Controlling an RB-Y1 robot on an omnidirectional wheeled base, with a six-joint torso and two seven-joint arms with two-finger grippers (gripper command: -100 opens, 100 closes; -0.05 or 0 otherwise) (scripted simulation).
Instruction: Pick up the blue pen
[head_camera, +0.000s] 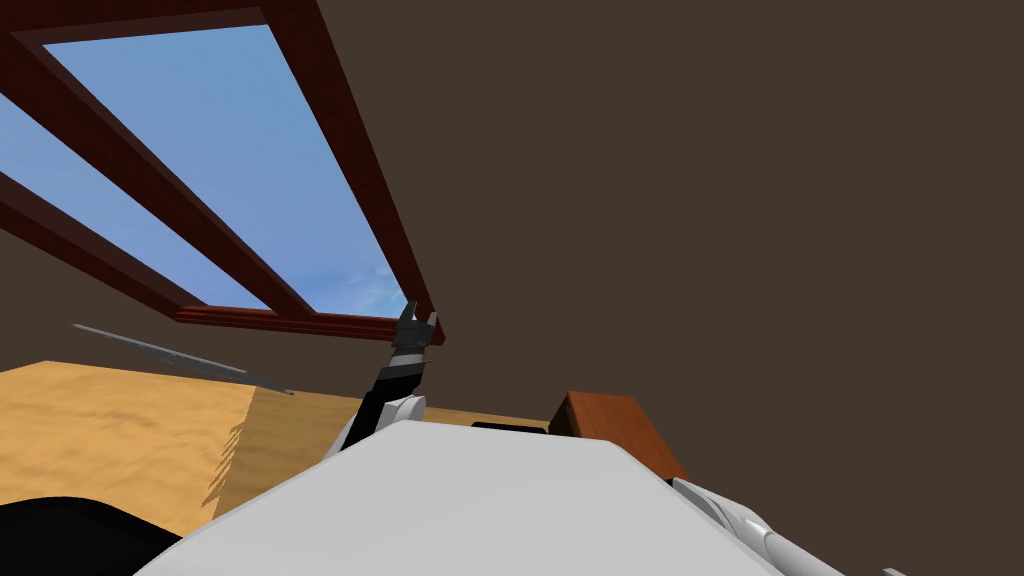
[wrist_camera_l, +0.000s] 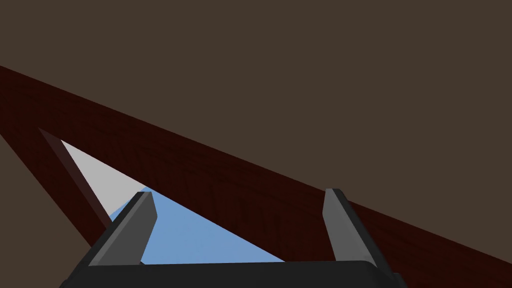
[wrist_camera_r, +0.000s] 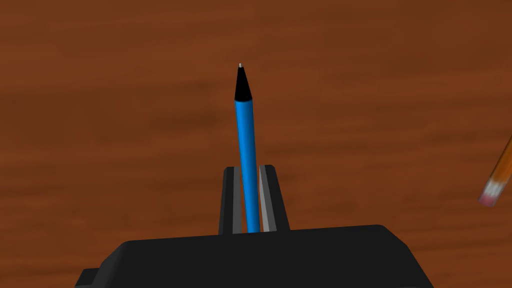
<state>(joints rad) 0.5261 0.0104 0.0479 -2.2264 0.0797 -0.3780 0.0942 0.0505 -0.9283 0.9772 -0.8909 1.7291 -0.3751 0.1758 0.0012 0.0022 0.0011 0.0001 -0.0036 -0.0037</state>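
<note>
Since the head camera is tipped and rolled, what you get of the room is mostly a dark brown wall (head_camera: 700, 180) and a window (head_camera: 220, 170) with a dark red frame and blue sky in it. Below them lies a pale wooden surface (head_camera: 120, 440), and close to the chest a corner of the red-brown bench (head_camera: 615, 425) pokes out. The same red-brown grain backs the right wrist view, so you can take it that the right arm is working over this bench.

The left arm is raised, probably to keep it out of the way. Its left claw (head_camera: 416, 322) sits up by the window's lower corner, fingers wide apart with nothing between them.

The right claw (wrist_camera_r: 248, 169) is narrow, both fingers pressed against the sides of the blue pen (wrist_camera_r: 245, 135). The pen runs out along the fingers, its black cone and small metal tip pointing away from the claw's body. The hold is on the rear of the barrel, so most of the pen overhangs and could pivot if you lift fast.

You cannot tell from here whether the pen is clear of the bench. An orange pencil (wrist_camera_r: 497, 180) with a pink eraser lies well apart to one side.
</note>
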